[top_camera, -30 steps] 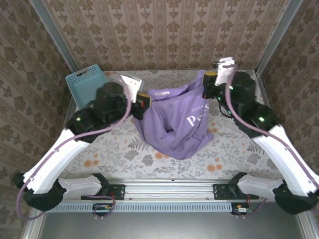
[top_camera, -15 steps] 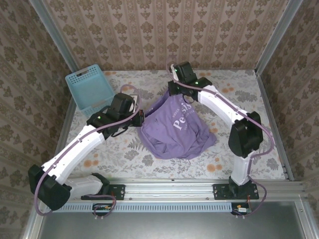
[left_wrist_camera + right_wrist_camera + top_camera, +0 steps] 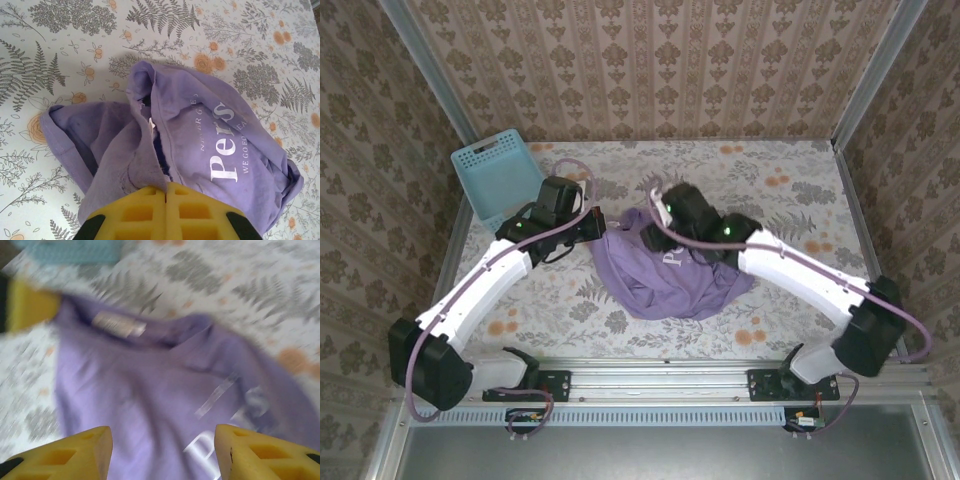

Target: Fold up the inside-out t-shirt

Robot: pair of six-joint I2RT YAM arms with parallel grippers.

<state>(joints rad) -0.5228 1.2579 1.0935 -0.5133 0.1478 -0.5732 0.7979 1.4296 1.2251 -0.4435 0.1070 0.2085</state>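
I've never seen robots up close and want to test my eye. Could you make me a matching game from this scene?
Things:
1. left gripper
2. right gripper
3. t-shirt
4. basket

States or places:
A. jaws apart, above the purple fabric
B. far-left corner of the table
C. shut, pinching purple fabric
D. crumpled, mid-table

Pairs: 1-C, 2-A, 3-D, 4-B

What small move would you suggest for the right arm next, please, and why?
I would probably lower the right gripper onto the t-shirt near its neck label and close it there. Its jaws stand apart above the cloth, holding nothing, while the left gripper is shut on an edge of the shirt, which lies bunched rather than spread.
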